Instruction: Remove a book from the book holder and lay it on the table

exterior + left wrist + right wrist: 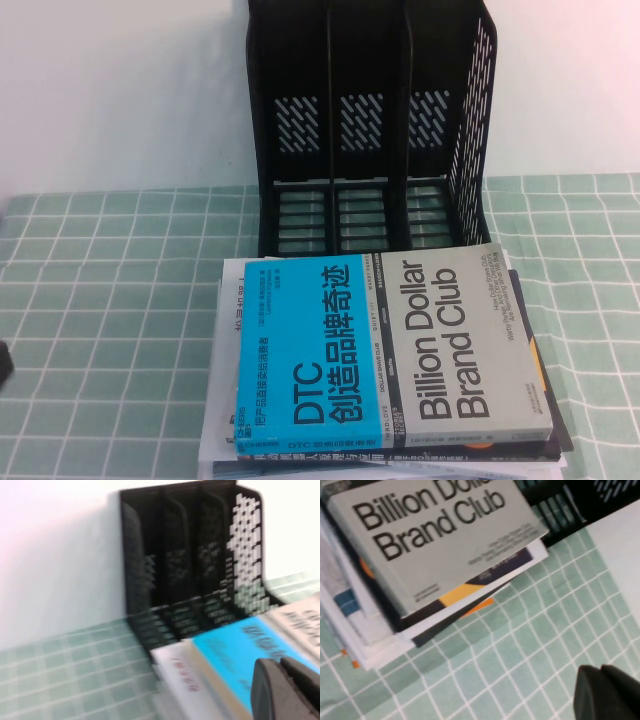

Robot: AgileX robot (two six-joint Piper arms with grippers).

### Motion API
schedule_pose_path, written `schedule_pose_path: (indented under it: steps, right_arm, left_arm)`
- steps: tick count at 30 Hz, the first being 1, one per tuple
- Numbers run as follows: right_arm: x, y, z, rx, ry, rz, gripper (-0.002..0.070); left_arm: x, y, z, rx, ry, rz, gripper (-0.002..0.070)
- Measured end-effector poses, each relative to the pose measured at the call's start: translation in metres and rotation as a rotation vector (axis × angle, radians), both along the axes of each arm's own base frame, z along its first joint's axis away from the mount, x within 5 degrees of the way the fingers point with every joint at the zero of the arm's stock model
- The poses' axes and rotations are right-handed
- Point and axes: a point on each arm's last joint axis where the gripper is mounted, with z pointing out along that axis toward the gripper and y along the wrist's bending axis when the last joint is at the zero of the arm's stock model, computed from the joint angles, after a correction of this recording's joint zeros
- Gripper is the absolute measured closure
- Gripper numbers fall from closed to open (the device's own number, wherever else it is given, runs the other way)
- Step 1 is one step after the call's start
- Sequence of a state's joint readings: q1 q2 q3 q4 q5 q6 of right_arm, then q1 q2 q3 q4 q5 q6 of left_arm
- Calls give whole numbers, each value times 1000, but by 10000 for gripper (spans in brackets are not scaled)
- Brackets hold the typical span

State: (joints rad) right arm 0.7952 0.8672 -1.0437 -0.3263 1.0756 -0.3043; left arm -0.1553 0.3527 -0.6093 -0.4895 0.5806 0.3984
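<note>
The book (385, 350), half bright blue with "DTC", half pale grey with "Billion Dollar Brand Club", lies flat on top of a pile of books on the table (100, 300). It also shows in the left wrist view (235, 655) and the right wrist view (435, 535). The black three-slot book holder (370, 120) stands empty behind the pile, also in the left wrist view (190, 565). My left gripper (280, 667) is shut and empty, hovering by the blue half. My right gripper (600, 672) is shut and empty above the cloth, off to the side of the grey half.
Under the book lie several others: a black one with orange shapes (465, 597) and white ones (215, 400) sticking out on the left side. A white wall (120, 90) rises behind the holder. Mint-green cloth shows on both sides of the pile.
</note>
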Motion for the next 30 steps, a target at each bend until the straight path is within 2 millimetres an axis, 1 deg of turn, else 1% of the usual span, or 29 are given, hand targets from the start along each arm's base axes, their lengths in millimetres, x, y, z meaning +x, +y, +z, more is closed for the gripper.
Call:
schedule_pose_path:
  steps: [5, 7, 10, 13, 15, 17, 20, 30]
  right_arm:
    - [-28, -13, -61, 193, 5, 27, 673]
    - [-39, -19, -86, 282, 21, 31, 673]
    - [-53, -26, -116, 386, 38, 28, 674]
    - [-61, -32, -138, 428, 37, 27, 674]
    - [-64, -34, -145, 445, 34, 27, 675]
    - [-66, -35, -148, 456, 34, 26, 675]
    - [-66, -35, -148, 461, 32, 27, 675]
    - [-66, -35, -149, 462, 32, 28, 675]
  left_arm:
    - [-18, -5, -34, -143, -5, -65, 678]
    - [-22, -8, -47, -130, -24, -106, 678]
    - [-26, -10, -62, -94, -60, -156, 678]
    - [-26, -12, -70, -87, -73, -177, 678]
    - [-26, -12, -72, -97, -68, -179, 677]
    - [-27, -13, -74, -99, -55, -191, 678]
    - [-28, -15, -78, -94, -27, -216, 678]
    - [-31, -18, -82, -82, 19, -266, 678]
